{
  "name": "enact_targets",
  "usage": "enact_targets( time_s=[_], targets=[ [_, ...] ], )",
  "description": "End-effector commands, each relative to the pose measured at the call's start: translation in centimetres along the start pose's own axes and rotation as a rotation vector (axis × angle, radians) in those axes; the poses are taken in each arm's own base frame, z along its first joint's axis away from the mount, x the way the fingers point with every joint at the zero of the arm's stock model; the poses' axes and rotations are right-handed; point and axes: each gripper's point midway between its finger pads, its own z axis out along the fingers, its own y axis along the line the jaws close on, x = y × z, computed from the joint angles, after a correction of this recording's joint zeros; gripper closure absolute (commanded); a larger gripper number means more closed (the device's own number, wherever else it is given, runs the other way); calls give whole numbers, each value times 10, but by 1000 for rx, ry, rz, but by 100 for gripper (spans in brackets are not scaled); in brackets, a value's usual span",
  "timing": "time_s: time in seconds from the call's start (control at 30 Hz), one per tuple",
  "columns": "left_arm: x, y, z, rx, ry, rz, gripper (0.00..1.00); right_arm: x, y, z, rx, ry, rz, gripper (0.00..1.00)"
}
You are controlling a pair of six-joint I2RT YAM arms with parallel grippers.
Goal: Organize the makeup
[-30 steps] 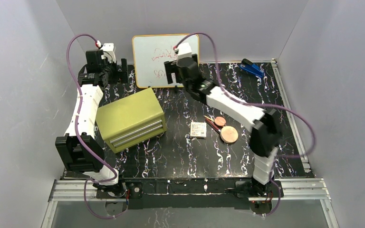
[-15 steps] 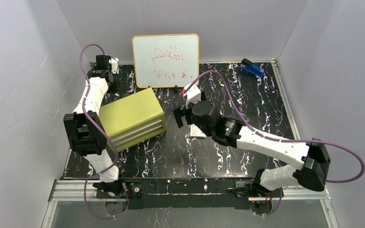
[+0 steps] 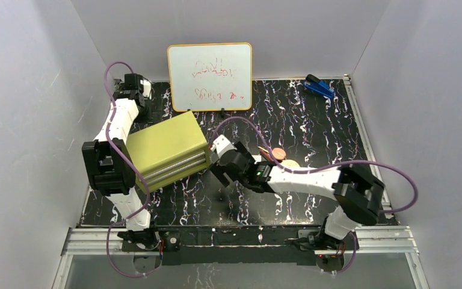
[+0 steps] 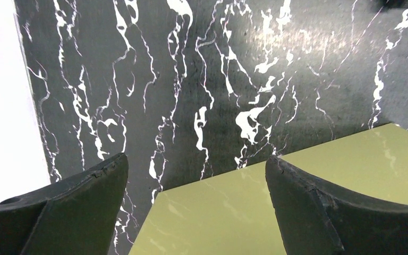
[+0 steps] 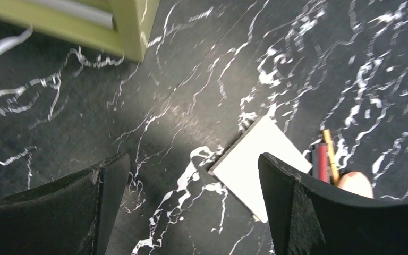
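The makeup lies right of table centre. The small pinkish disc (image 3: 278,154) and the edge of the larger disc (image 3: 292,162) show beside my right arm, which hides the packet from above. The right wrist view shows the whitish square packet (image 5: 260,159), the dark-red stick (image 5: 322,162) and a bit of a disc (image 5: 356,184). My right gripper (image 3: 218,168) (image 5: 191,159) is open and empty, low over the table just left of the packet. My left gripper (image 3: 137,95) (image 4: 196,162) is open and empty above the back corner of the olive drawer cabinet (image 3: 165,150) (image 4: 276,212).
The cabinet's front right corner (image 5: 130,32) is close to my right gripper. A whiteboard (image 3: 210,76) leans on the back wall. A blue stapler-like object (image 3: 319,87) lies at the back right. White walls enclose the black marbled table (image 3: 313,120).
My right arm swung from the whiteboard down to the table centre, then left toward the cabinet's corner, covering the packet. My left arm folded back, its gripper staying near the cabinet's back corner.
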Motion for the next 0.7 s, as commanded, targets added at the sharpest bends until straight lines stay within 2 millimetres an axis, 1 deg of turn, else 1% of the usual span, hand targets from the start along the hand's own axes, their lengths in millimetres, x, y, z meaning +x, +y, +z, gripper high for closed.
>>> enact_targets(
  time_s=[0.0, 0.03, 0.07, 0.1, 0.33, 0.4, 0.57, 0.67],
  targets=[
    [28, 1, 2, -14, 87, -20, 3, 5, 20, 16, -8, 17, -36, 1],
    [30, 0, 3, -11, 91, -24, 3, -17, 88, 11, -313, -18, 275, 0],
    [31, -1, 4, -9, 97, -25, 3, -24, 96, 14, -330, -30, 378, 0],
    [32, -1, 4, -7, 101, -27, 3, -25, 99, 18, -331, -35, 393, 0],
    [39, -9, 11, 25, 134, -40, 5, -30, 101, 47, -274, -69, 361, 0],
    [40, -10, 12, 29, 140, -43, 6, -32, 98, 54, -244, -81, 357, 0],
    [40, -12, 12, 40, 140, -51, 6, -25, 73, 67, -93, -145, 399, 0],
    [40, -17, 13, 62, 145, -58, 7, -20, 59, 75, -15, -165, 407, 0]
  ],
)
